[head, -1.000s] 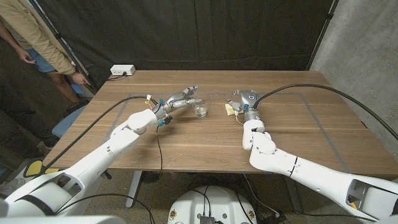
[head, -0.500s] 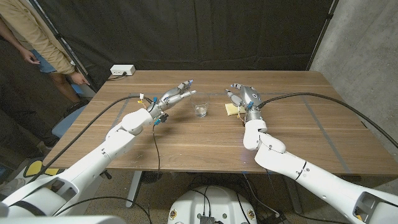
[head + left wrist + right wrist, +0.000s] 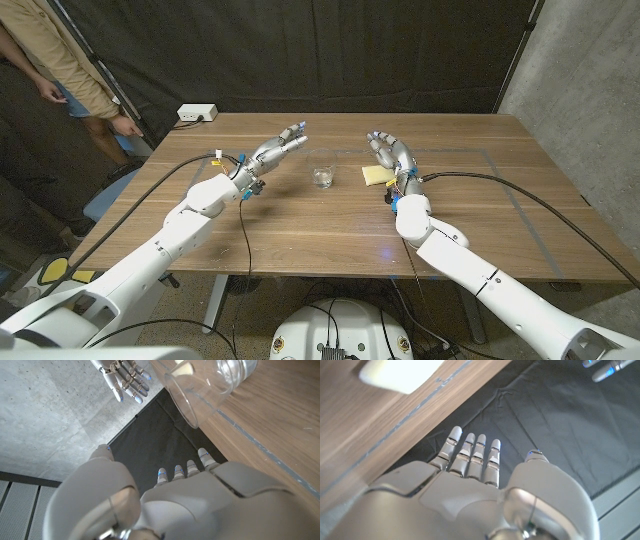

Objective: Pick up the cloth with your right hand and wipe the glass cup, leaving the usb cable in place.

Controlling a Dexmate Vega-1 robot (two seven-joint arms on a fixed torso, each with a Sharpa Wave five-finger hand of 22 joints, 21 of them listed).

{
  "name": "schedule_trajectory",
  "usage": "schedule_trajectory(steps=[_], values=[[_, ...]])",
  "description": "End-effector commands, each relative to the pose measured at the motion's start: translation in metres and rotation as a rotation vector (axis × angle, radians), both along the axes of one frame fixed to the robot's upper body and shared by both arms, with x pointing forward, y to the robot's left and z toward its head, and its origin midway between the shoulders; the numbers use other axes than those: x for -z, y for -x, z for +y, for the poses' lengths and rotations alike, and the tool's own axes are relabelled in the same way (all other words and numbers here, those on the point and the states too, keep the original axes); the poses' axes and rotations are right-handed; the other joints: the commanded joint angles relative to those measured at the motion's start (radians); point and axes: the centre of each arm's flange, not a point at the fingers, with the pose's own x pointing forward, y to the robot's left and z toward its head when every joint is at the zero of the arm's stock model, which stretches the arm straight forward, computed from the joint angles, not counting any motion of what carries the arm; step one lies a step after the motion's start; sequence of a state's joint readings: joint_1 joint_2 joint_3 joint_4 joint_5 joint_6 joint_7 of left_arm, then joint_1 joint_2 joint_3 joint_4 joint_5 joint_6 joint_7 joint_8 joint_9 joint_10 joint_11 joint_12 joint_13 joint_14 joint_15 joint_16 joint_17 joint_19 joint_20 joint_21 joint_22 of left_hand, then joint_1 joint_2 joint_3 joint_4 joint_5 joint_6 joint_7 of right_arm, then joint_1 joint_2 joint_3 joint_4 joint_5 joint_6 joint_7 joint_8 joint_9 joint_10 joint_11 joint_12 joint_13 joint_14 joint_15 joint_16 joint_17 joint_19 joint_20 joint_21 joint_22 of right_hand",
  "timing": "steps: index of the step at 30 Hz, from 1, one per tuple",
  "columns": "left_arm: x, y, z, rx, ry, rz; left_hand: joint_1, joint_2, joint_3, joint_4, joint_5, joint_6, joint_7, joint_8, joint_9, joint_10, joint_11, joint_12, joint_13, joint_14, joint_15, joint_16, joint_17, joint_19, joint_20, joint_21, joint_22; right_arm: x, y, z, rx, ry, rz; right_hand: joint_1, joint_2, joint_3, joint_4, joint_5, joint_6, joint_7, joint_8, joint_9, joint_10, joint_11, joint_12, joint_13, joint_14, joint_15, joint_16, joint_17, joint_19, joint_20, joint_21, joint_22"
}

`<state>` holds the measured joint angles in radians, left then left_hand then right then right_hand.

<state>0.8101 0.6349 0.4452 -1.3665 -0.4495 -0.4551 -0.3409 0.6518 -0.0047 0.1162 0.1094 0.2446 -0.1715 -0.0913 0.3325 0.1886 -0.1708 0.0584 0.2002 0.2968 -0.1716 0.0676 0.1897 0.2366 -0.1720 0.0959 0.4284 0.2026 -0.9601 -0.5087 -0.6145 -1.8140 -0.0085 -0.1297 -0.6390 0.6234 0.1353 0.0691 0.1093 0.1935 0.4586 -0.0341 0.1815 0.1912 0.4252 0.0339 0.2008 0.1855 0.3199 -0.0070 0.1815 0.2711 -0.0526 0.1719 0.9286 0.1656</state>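
A small clear glass cup (image 3: pixel 322 177) stands upright at the table's middle; the left wrist view shows it close up (image 3: pixel 210 380). Just right of it a folded yellow cloth (image 3: pixel 375 175) lies on the wood, and it appears pale in the right wrist view (image 3: pixel 400 372). My right hand (image 3: pixel 390 153) hovers beside the cloth with fingers spread, holding nothing (image 3: pixel 470 490). My left hand (image 3: pixel 278 150) is raised to the left of the cup, fingers stretched out and apart, nothing in it (image 3: pixel 150 500).
A white power box (image 3: pixel 196 113) sits at the table's back left edge. A person (image 3: pixel 60 70) stands beyond the table's left corner. Taped lines (image 3: pixel 510 190) mark the wood on the right side.
Both hands have lifted and drawn back. The left hand moved up and away from the cup; the right hand rose off the cloth and spread its fingers, leaving the cloth on the table.
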Motion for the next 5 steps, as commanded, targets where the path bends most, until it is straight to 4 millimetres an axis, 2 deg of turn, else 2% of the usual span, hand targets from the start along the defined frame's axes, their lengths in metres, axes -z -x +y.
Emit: schedule_trajectory(steps=[1, 5], values=[[0.0005, 0.0051, 0.0078, 0.075, 0.027, 0.007, -0.014, 0.005, 0.001, 0.01, 0.001, -0.196, -0.01, -0.005, 0.002, -0.072, 0.0, 0.006, -0.001, -0.084, -0.006, -0.001, -0.002, -0.134, -0.004, -0.005, 0.004, 0.0056, 0.0157, -0.0141, -0.104, -0.275, -0.038, -0.022, -0.001, -0.001, 0.008, 0.002, -0.005, 0.004, 0.009, 0.001, 0.02, 0.003, 0.01, 0.0, -0.007, 0.022, 0.005, -0.021, -0.05, 0.042, -0.041, 0.002], [-0.0002, 0.0025, 0.0133, 0.079, 0.035, 0.012, -0.027, 0.01, -0.004, 0.018, 0.0, -0.207, -0.004, -0.016, 0.002, -0.088, 0.007, 0.003, -0.005, -0.097, -0.001, -0.003, -0.005, -0.143, -0.006, -0.009, 0.005, 0.0044, 0.0175, -0.0146, -0.081, -0.291, -0.059, -0.024, 0.0, 0.0, 0.008, 0.002, -0.004, 0.005, 0.01, 0.001, 0.023, 0.003, 0.012, 0.0, -0.005, 0.023, 0.007, -0.025, -0.055, 0.041, -0.047, 0.002]])
